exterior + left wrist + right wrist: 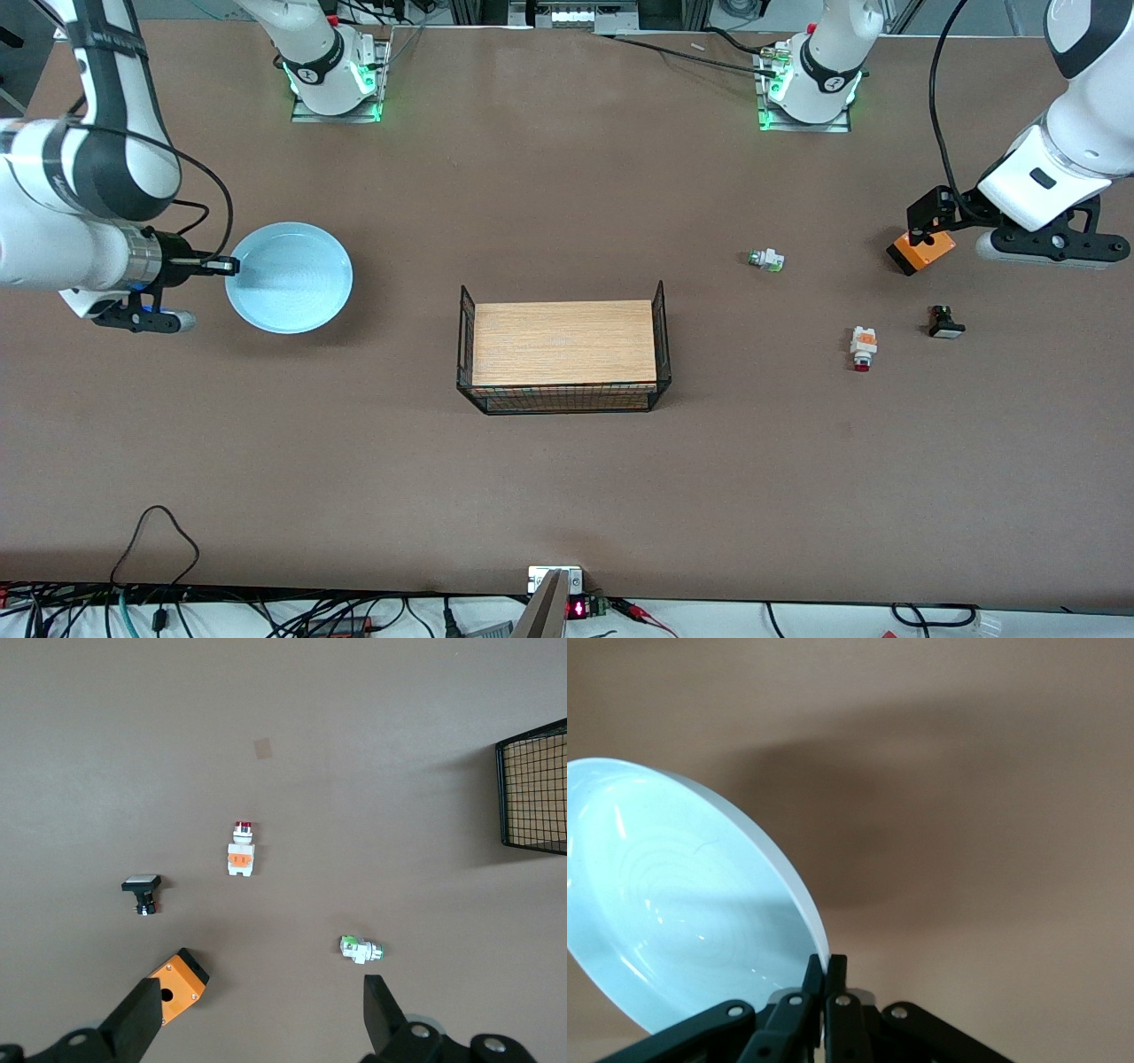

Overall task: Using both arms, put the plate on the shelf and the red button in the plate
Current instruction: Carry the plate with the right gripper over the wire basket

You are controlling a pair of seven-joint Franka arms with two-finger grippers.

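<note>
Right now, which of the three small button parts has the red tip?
The red button, white with an orange block, nearest the front camera. The others are green-tipped and black.

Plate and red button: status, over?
Right gripper shut on plate rim. Left gripper open over the orange box. Red button on table, untouched. Nothing in the way.

A high front camera faces both robot bases, taking in the whole tabletop. The left wrist camera looks straight down from above; the right wrist camera sits close to the plate. Both wrist views repeat parts of the front view.
</note>
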